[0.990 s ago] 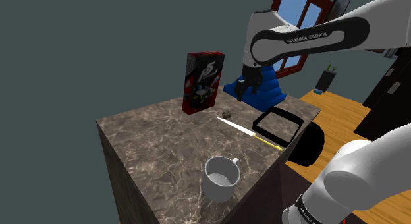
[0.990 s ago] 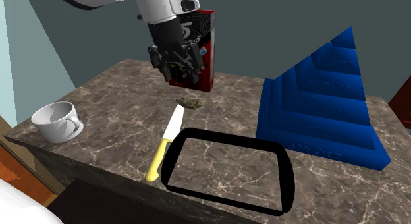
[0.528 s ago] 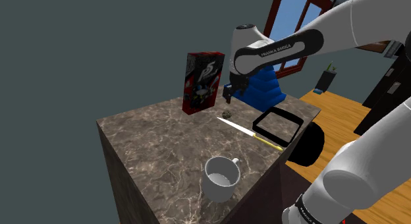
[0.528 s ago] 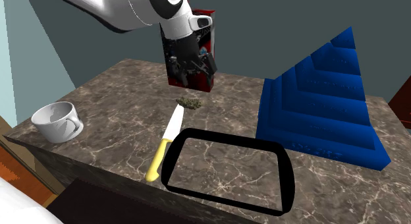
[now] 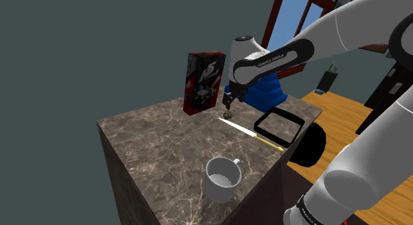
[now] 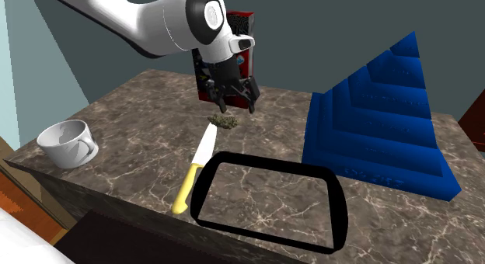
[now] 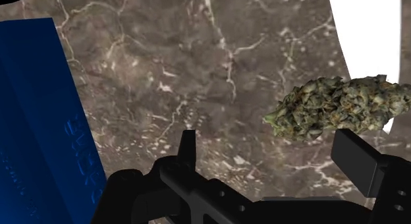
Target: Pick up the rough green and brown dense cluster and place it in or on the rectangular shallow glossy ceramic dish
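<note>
The rough green and brown cluster [image 5: 228,114] [image 6: 225,121] lies on the marble tabletop, at the tip of a knife blade. My black gripper [image 5: 228,105] [image 6: 237,107] hangs open just above it, a little toward the red box. In the wrist view the cluster [image 7: 336,105] sits ahead of one finger, off the middle of my gripper [image 7: 270,157], and nothing is clasped. The rectangular shallow dish [image 5: 289,117] [image 6: 264,162] with a black rim lies on the table past the knife, apart from the cluster.
A knife [image 5: 248,132] [image 6: 198,165] with a yellow handle lies beside the dish. A red box [image 5: 204,81] [image 6: 247,23] stands behind the gripper. A blue stepped block [image 5: 268,91] [image 6: 385,115] [image 7: 33,124] stands beside the dish. A white mug [image 5: 223,179] [image 6: 68,143] sits near the front edge.
My gripper has come down and moved to the shoulder view's left, to just above the cluster. The cluster, knife and dish have not moved.
</note>
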